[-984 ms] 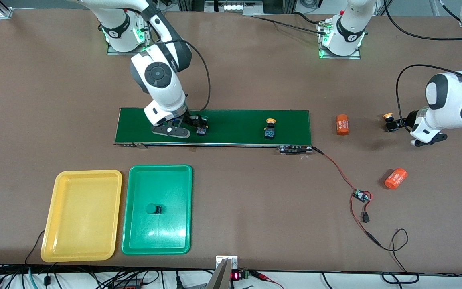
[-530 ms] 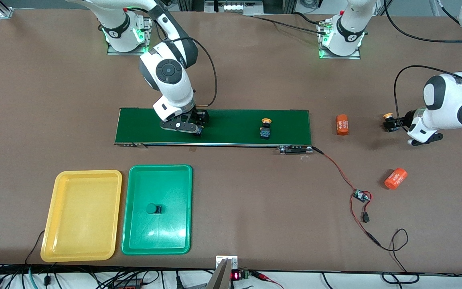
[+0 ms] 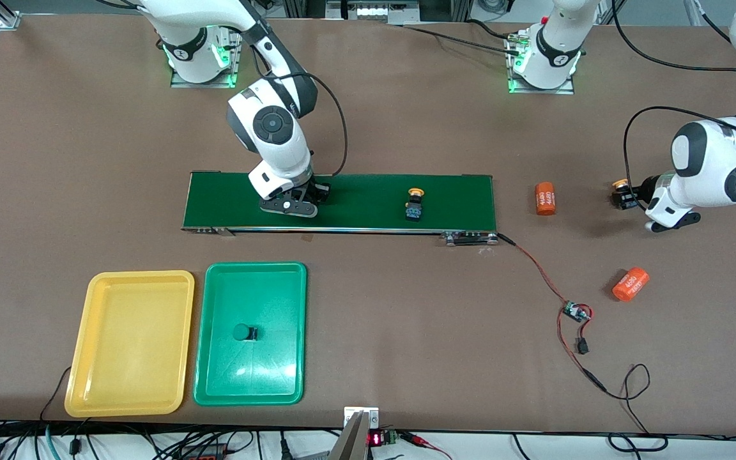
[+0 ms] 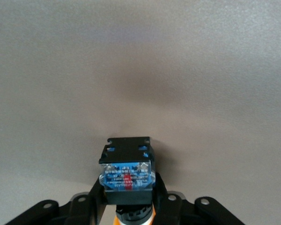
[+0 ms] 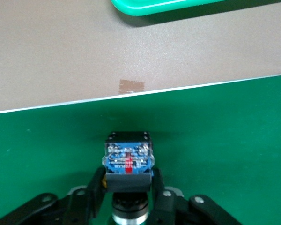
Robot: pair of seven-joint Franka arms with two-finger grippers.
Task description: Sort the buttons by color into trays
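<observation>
My right gripper (image 3: 317,195) is low over the dark-green conveyor belt (image 3: 368,191), shut on a button with a bluish base (image 5: 128,161); its cap is hidden between the fingers (image 5: 96,185). My left gripper (image 3: 625,195) is over bare table at the left arm's end, shut on a yellow-capped button (image 3: 620,186), whose bluish base shows in the left wrist view (image 4: 127,172). Another yellow-capped button (image 3: 414,206) stands on the belt. A green-capped button (image 3: 245,332) lies in the green tray (image 3: 278,281). The yellow tray (image 3: 130,287) beside it holds nothing.
Two orange "4680" cylinders (image 3: 545,199) (image 3: 630,285) lie on the table toward the left arm's end. A small circuit board (image 3: 575,312) on red wires runs from the belt's end. The green tray's edge (image 5: 178,7) shows in the right wrist view.
My right gripper has closed on the green-capped button on the belt. The yellow-capped button on the belt has travelled toward the right arm's end. My left gripper has come down and closed on its button.
</observation>
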